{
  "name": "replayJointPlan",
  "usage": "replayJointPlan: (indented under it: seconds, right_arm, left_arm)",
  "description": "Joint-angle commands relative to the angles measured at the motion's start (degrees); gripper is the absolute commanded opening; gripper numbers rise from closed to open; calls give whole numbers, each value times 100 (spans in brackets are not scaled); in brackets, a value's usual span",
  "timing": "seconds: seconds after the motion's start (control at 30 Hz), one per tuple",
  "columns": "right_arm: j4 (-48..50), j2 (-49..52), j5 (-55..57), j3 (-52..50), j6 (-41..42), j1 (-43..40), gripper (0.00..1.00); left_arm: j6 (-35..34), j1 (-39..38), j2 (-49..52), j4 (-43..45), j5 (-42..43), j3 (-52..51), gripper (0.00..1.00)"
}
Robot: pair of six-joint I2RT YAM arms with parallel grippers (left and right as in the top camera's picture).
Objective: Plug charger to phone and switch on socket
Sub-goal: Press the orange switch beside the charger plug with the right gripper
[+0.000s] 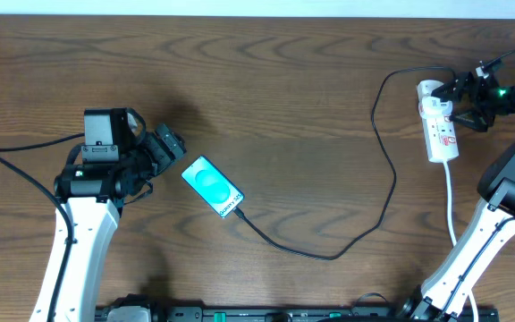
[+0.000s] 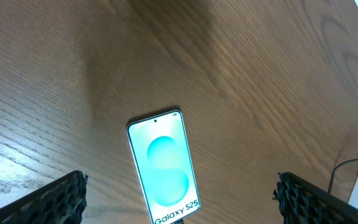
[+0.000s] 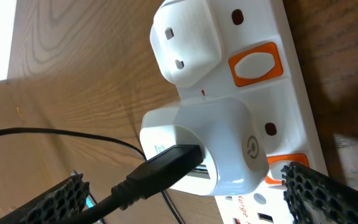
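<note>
The phone (image 1: 213, 186) lies flat on the wooden table with its turquoise screen lit; it also shows in the left wrist view (image 2: 165, 168). The black charger cable (image 1: 329, 257) meets the phone's lower end and loops right and up to a white adapter (image 3: 229, 143) plugged into the white socket strip (image 1: 442, 130). My left gripper (image 1: 164, 148) is open and empty just left of the phone. My right gripper (image 1: 472, 98) is open at the strip's top end, straddling the adapter (image 3: 185, 190). One finger is next to an orange switch (image 3: 291, 163).
A second white plug (image 3: 185, 43) sits in the strip beside another orange switch (image 3: 255, 63). The strip's white lead (image 1: 451, 201) runs down towards the right arm's base. The table's front edge carries a black rail (image 1: 240, 313).
</note>
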Motion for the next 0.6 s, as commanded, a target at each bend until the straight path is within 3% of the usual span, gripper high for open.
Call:
replayJointPlan:
  seconds: [0.0, 0.57]
  right_arm:
    - [-22, 144, -50, 2, 37, 11, 99]
    - [-11, 144, -92, 2, 83, 232, 99]
  left_arm:
    - [13, 2, 0, -13, -35, -42, 97]
    - [13, 2, 2, -13, -37, -42, 97]
